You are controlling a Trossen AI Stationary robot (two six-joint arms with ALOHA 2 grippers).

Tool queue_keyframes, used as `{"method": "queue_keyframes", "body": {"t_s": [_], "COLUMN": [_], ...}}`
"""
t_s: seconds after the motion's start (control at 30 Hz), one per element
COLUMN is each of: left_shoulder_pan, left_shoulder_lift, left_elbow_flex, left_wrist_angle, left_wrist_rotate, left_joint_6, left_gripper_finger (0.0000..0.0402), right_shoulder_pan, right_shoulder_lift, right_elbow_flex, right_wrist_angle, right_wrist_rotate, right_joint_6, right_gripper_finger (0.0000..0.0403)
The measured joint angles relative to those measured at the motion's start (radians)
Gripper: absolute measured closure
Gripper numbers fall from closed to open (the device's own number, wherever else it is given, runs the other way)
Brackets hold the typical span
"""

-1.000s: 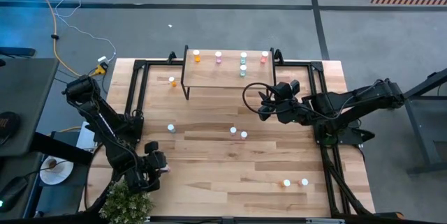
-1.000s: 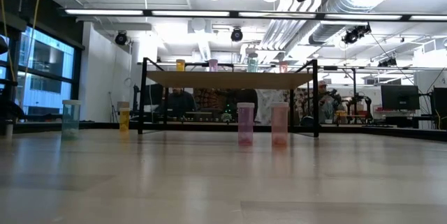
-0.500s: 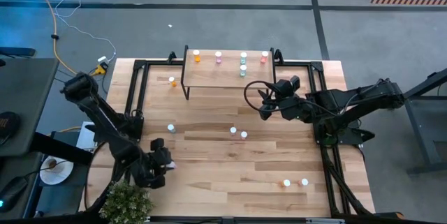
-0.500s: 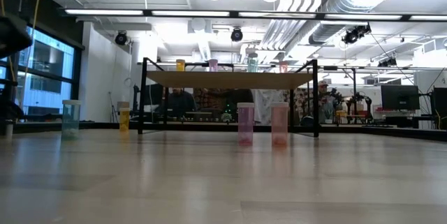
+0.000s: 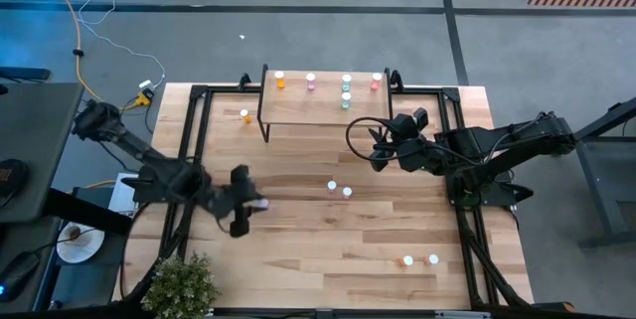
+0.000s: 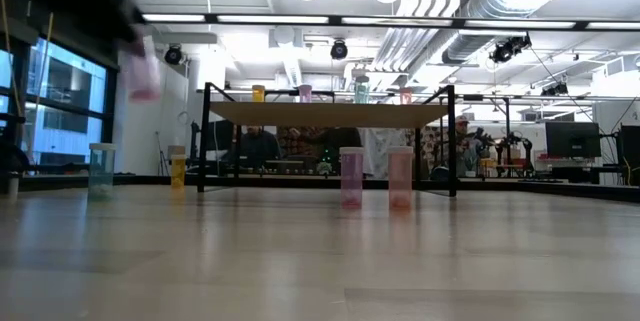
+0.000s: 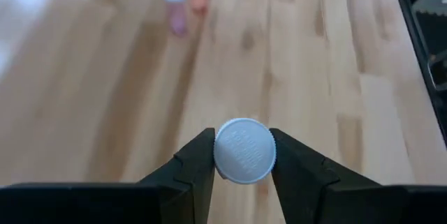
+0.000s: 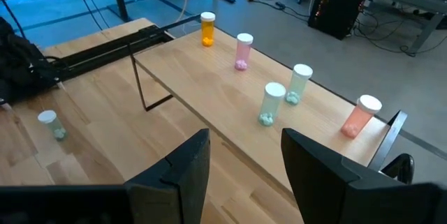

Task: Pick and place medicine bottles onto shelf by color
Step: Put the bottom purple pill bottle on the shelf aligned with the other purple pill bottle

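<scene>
My left gripper (image 5: 252,204) hovers over the table's left half, shut on a pink medicine bottle (image 6: 142,71) with a white cap (image 7: 244,151). My right gripper (image 5: 376,150) hangs open and holds nothing, above the table just in front of the shelf (image 5: 323,105). On the shelf stand an orange bottle (image 8: 207,28), a pink one (image 8: 243,51), two teal ones (image 8: 272,104) and a red one (image 8: 362,116). On the table stand an orange bottle (image 5: 245,115), a teal one (image 6: 101,169), a pair at the middle (image 5: 339,190) and a pair near the front right (image 5: 420,258). My left gripper pinches the pink bottle at its top end, the white cap (image 7: 244,151) sitting between the two fingers (image 7: 199,165). The wrist view looks straight onto the cap, so the body is hidden there. In the low view the bottle hangs well clear of the table.
A potted plant (image 5: 184,281) stands at the near left corner. Black frame rails (image 5: 194,140) run along the table's left and right sides. The middle of the table in front of the shelf holds only the bottle pair. People sit in the room beyond.
My left gripper has swung from beside the plant at the near left corner toward the table's middle and far side. It has risen and carries the pink bottle up with it. The right gripper has stayed in place.
</scene>
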Motion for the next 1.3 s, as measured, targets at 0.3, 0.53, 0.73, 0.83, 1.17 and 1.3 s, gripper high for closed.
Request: {"method": "queue_keyframes", "body": {"t_s": [0.3,0.53,0.73,0.83,1.17,1.3], "left_shoulder_pan": [0.304,0.534,0.718,0.799,1.0,1.041], "left_shoulder_lift": [-0.065,-0.046,0.009,0.059,0.297,0.393], "left_elbow_flex": [0.041,0.16,0.28,0.355,0.664,0.764], "left_wrist_angle": [0.081,0.072,0.066,0.051,-0.105,-0.187], "left_wrist_rotate": [0.16,0.262,0.339,0.382,0.483,0.521], "left_joint_6": [0.339,0.553,0.684,0.737,0.853,0.887], "left_gripper_finger": [0.0287,0.0287,0.0287,0.0287,0.0287,0.0287], "right_shoulder_pan": [0.0,0.0,0.0,0.0,0.0,0.0], "right_shoulder_lift": [0.0,0.0,0.0,0.0,0.0,0.0], "right_elbow_flex": [0.0,0.0,0.0,0.0,0.0,0.0], "right_wrist_angle": [0.003,0.003,0.003,0.003,0.003,0.003], "right_wrist_rotate": [-0.001,-0.001,-0.001,-0.001,-0.002,-0.005], "right_joint_6": [0.0,0.0,0.0,0.0,0.001,0.001], "right_gripper_finger": [0.0233,0.0233,0.0233,0.0233,0.0233,0.0233]}}
